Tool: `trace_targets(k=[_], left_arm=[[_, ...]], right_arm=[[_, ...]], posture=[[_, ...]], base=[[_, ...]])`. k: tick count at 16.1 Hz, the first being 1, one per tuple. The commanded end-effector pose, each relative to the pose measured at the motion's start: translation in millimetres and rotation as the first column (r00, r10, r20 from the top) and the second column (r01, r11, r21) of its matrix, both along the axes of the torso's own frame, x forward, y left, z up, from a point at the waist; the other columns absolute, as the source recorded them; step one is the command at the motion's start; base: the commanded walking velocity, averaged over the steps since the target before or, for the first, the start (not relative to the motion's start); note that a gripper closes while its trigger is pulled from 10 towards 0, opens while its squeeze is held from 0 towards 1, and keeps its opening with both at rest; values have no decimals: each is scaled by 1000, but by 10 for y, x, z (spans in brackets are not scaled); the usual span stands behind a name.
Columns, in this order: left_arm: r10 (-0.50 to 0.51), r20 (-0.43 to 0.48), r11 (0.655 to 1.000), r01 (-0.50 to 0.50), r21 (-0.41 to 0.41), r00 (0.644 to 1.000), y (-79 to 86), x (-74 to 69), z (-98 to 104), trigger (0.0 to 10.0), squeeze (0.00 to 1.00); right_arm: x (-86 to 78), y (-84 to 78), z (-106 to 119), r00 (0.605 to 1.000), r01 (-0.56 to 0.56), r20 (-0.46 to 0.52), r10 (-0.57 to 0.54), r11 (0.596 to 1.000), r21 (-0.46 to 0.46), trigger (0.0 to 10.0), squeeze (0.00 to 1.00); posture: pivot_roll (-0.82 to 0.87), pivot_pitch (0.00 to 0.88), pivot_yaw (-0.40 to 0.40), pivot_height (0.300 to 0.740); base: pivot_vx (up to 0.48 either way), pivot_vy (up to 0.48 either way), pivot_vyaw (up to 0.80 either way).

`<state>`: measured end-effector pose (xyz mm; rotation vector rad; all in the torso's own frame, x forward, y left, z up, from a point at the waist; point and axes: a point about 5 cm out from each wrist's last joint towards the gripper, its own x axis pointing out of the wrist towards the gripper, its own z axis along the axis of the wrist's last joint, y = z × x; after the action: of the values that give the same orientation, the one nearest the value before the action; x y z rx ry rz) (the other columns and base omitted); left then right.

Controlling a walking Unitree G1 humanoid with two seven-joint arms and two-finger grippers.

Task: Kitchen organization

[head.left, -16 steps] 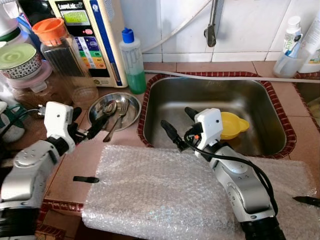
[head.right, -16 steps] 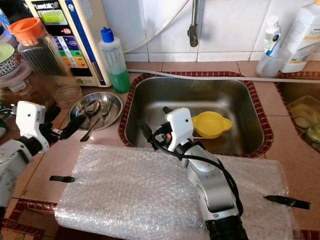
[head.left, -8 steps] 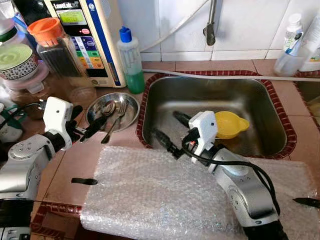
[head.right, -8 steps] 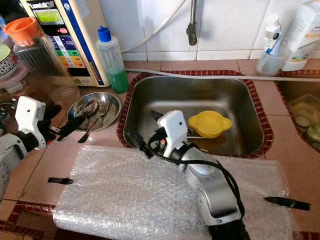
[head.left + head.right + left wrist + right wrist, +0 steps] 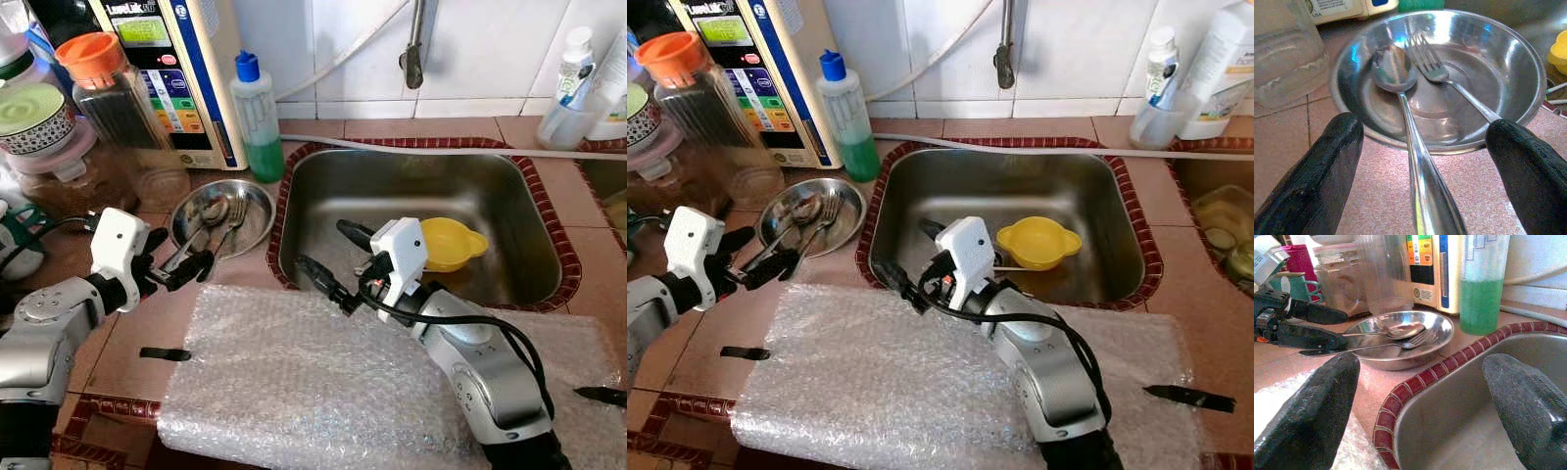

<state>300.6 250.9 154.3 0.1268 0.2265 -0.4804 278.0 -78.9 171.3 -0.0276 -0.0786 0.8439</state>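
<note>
The left gripper (image 5: 1420,166) is reaching with fingers spread around the handle of the steel spoon (image 5: 1400,98) lying ahead in the shallow round steel dish (image 5: 1518,63); closing squarely on the handle should keep it from slipping.

The worktop (image 5: 225,294) is tiled in reddish-brown, with a steel sink (image 5: 509,211) sunk into it and ringed by dark red edging. Left of the sink a round steel dish (image 5: 257,199) sits on the tiles, holding a spoon (image 5: 1396,73) and a fork (image 5: 1430,63) whose handles stick out over its rim. Behind the dish stand a bottle (image 5: 256,116) of green liquid, a cream appliance (image 5: 176,69) and an orange-lidded jar (image 5: 108,98). In front of the sink a sheet of bubble wrap (image 5: 313,392) is spread flat, with a black strip (image 5: 165,353) just left of it. Behind the sink's right corner stand white bottles (image 5: 1195,73).
</note>
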Motion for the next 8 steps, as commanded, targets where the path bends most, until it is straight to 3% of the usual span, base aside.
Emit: trace_targets(k=[1,2,3,4,5,6,8], left_arm=[[-1,-14,1000,1,31,1000,58,-38,10,10000,0],[-5,-19,999,6,34,1000,56,-52,7,10000,0],[-8,-31,999,10,52,999,63,-73,-28,8471,0],[-10,-36,999,12,51,999,64,-81,-44,4314,0],[-11,-38,999,13,49,999,65,-84,-43,1451,0],[-14,-39,999,16,45,999,63,-86,-39,0,0],[-18,-41,999,20,45,999,58,-86,-36,0,0]], right_arm=[[-18,56,26,1000,-27,6,27,1000,3,10000,0],[-23,67,27,999,-34,8,34,999,0,10000,0],[-23,79,27,999,-39,15,39,999,-8,10000,0],[-15,83,30,999,-38,18,38,999,-8,10000,0],[-11,87,33,999,-36,20,36,999,-8,10000,0],[-12,90,35,999,-36,22,36,999,-10,10000,0],[-14,90,32,999,-36,24,36,999,-14,10000,0]], posture=[[-181,153,114,740],[-171,154,111,740],[-167,153,112,740],[-167,153,112,740],[-167,154,114,740],[-167,154,114,740],[-171,157,115,740]], base=[[0,0,0],[0,0,0],[0,0,0],[0,0,0],[0,0,0],[0,0,0],[0,0,0]])
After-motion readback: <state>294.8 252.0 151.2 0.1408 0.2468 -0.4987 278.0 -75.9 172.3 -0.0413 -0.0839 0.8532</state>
